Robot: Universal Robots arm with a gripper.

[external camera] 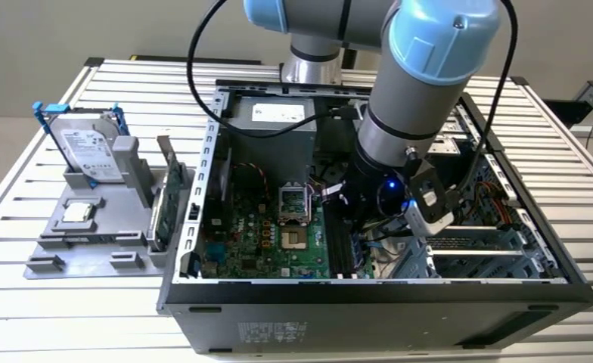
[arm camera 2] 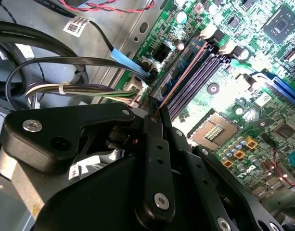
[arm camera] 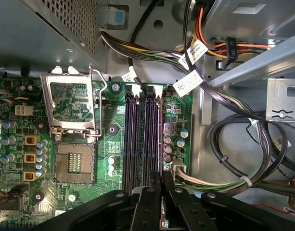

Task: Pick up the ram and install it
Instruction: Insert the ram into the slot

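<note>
The black two-fingered gripper [arm camera: 162,204] is closed on the ram [arm camera: 160,139], a long, thin, dark circuit-board stick seen edge-on, held over the dark slots [arm camera: 137,139] of the green motherboard [arm camera: 113,144] inside the black computer case [external camera: 377,295]. The ram is judged light, stiff and fragile; it is best gripped by its long edges, clear of chips and contacts. The first wrist view shows the silver processor socket [arm camera: 72,108] at 9 o'clock from the slots. The exterior view shows the grey parts stand [external camera: 94,227] on the slatted worktop [external camera: 34,302].
</note>
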